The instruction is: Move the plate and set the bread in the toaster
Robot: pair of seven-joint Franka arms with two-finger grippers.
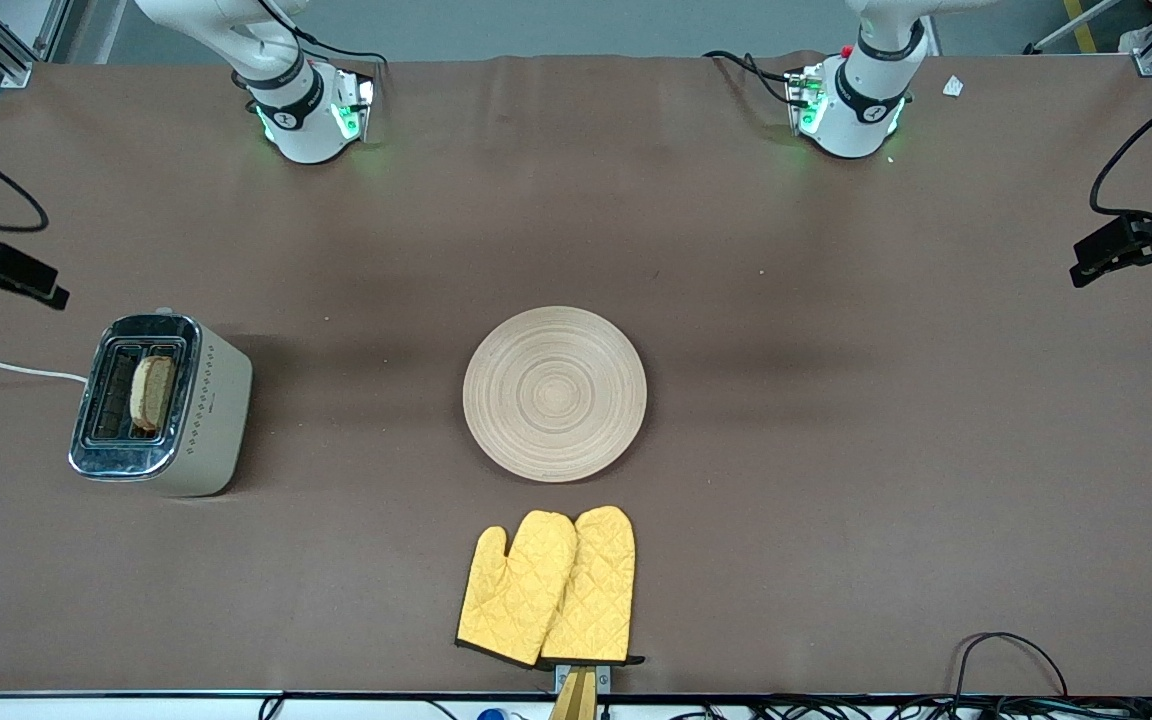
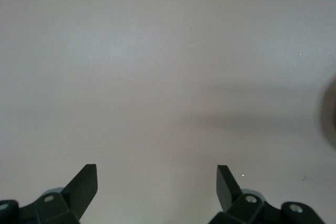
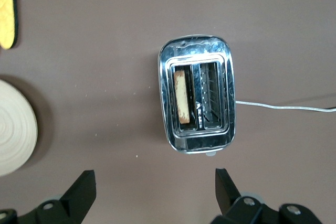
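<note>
The cream toaster with a chrome top stands toward the right arm's end of the table. The bread stands upright in the slot closer to the plate. The pale wooden plate lies flat and empty at the table's middle. Both grippers show in the front view. My right gripper is open and empty, high over bare table, looking down on the toaster, the bread and the plate's rim. My left gripper is open and empty over bare table, with the plate's edge just in sight.
Two yellow oven mitts lie nearer to the front camera than the plate; one also shows in the right wrist view. The toaster's white cord runs off the table's end. My black grippers are at both ends.
</note>
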